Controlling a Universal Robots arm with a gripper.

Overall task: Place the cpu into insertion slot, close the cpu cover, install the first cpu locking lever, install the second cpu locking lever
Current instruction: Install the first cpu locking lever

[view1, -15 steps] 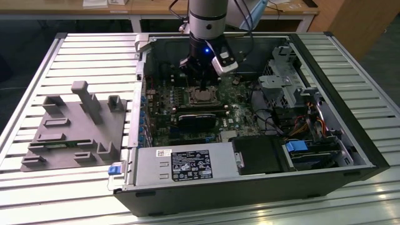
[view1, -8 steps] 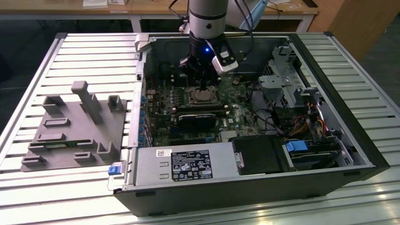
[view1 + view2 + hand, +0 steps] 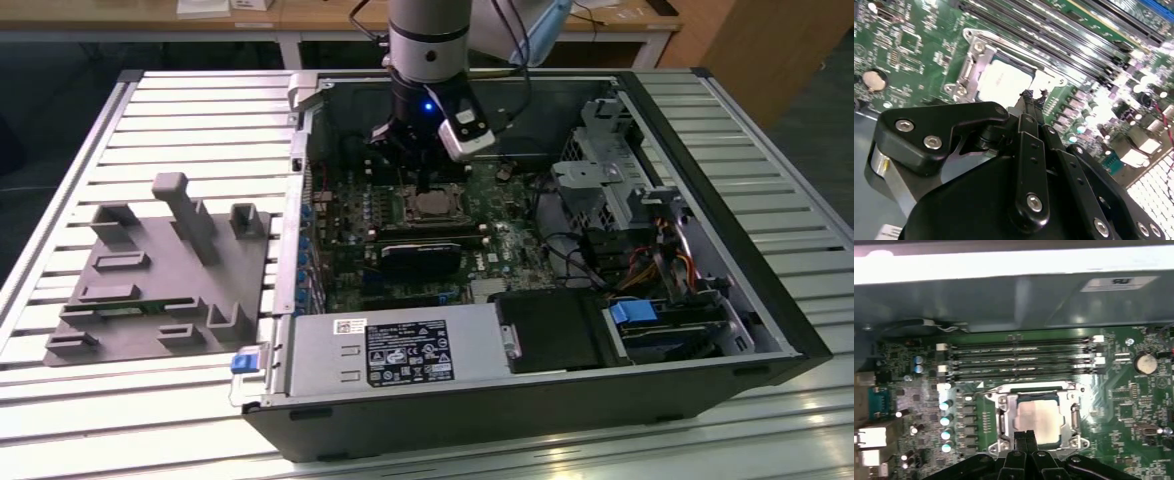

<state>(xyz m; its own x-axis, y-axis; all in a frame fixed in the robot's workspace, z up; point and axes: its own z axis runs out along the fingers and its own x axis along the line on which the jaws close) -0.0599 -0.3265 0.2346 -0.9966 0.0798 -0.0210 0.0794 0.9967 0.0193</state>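
The cpu [image 3: 1040,416] is seated, the cpu cover [image 3: 1011,415] flat around it.
I see gripper [image 3: 1026,436] jaws clenched empty, probably for pushing.

The case [image 3: 534,410] lies open side up, with clear access from above over the board's middle. The gripper [image 3: 424,188], fingers drawn together, occupies the space over one edge of the cpu [image 3: 1039,415]. The cover [image 3: 1012,412] lies flat around the cpu.

Obstacles near the socket:
- Memory slots [image 3: 1019,357] run just beside it.
- Capacitors [image 3: 945,420] stand in a row near another side.
- A black card [image 3: 420,250] lies close by.

The power supply [image 3: 334,350] walls one end. A drive cage [image 3: 601,170] and cables [image 3: 587,255] crowd the exterior view's right. On the table [image 3: 80,150], a grey fixture [image 3: 160,270] stands beside the case.
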